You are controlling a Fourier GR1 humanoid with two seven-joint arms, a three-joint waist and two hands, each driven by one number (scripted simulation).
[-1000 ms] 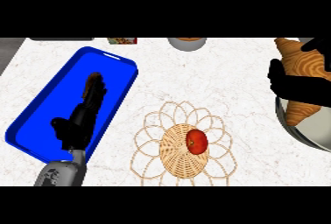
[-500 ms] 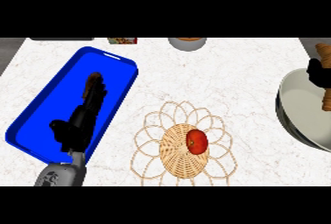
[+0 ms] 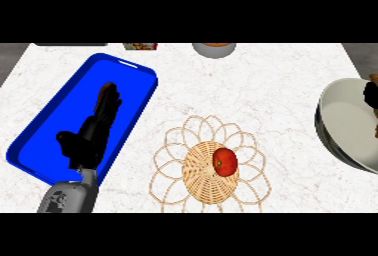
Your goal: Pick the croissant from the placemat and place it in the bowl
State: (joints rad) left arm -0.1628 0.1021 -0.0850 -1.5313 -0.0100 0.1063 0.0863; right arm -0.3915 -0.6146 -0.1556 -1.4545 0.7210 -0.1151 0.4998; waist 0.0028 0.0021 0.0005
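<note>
The grey bowl stands at the right edge, cut off by the frame. Over its far rim only a small black part of my right hand shows. A brown sliver right above it at the frame edge looks like the croissant, and most of it is hidden. I cannot tell whether the hand holds it. The woven wicker placemat lies at lower centre with a red round fruit on it. My left hand rests open over the blue tray, fingers pointing away.
The blue tray fills the left side of the white marble counter. At the far edge stand a small cup and a patterned box. Bare counter lies between the tray, the placemat and the bowl.
My right hand with the croissant has moved right and down over the bowl, sliding almost out of the frame. The left hand, tray and placemat stay as they were.
</note>
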